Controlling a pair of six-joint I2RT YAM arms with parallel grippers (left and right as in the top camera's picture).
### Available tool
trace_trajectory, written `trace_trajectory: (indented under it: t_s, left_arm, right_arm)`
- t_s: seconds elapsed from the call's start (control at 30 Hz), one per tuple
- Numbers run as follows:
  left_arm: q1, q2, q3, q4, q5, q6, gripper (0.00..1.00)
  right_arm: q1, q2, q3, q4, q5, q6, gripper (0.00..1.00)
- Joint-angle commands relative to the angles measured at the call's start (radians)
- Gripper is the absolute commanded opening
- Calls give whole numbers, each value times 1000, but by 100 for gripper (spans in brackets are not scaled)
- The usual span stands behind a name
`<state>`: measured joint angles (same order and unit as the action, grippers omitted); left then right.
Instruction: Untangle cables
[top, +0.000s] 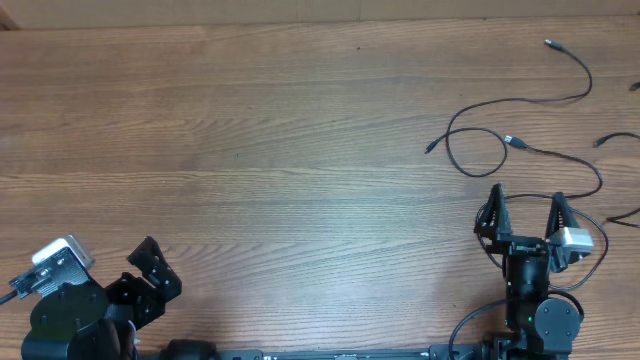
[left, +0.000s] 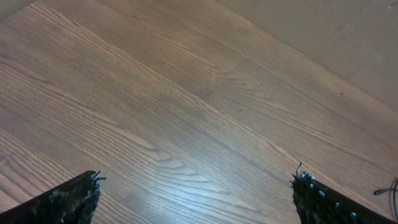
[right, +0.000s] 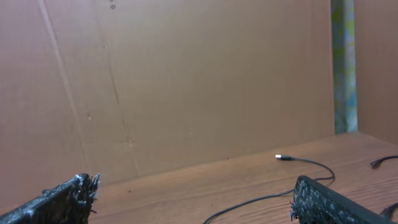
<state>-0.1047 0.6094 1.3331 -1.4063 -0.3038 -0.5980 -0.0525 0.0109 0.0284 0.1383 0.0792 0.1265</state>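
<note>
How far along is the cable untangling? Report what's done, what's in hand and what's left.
Done: nothing that shows. The cables lie looped and apparently overlapping on the right side of the table.
In hand: nothing. The right gripper sits just short of them, fingers open and empty. The left gripper is open too, far off at the left.
Left: picking up and separating every cable.

No legible text or labels anywhere.

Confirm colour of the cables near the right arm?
Black cables, some with silver plug tips. Shows best in the overhead view.
</note>
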Motion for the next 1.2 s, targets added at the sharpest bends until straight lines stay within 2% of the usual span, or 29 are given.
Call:
trace_trajectory:
  t_s: [0.0,0.17,0.33,1.17]
  left_arm:
    - [-2,-3,5,3,-18,15,100]
    - [-2,-3,5,3,-18,15,100]
    - [-2,-3,5,3,-18,15,100]
    - [-2,-3,5,3,-18,15,100]
  right_arm:
    - [-5,-8,-21,10,15,-2,100]
    - [-5,-8,-21,-16,17,-1,100]
    - [-5,-8,-21,-216,17,-1,100]
    - [-5,-8,-21,-212,13,-1,100]
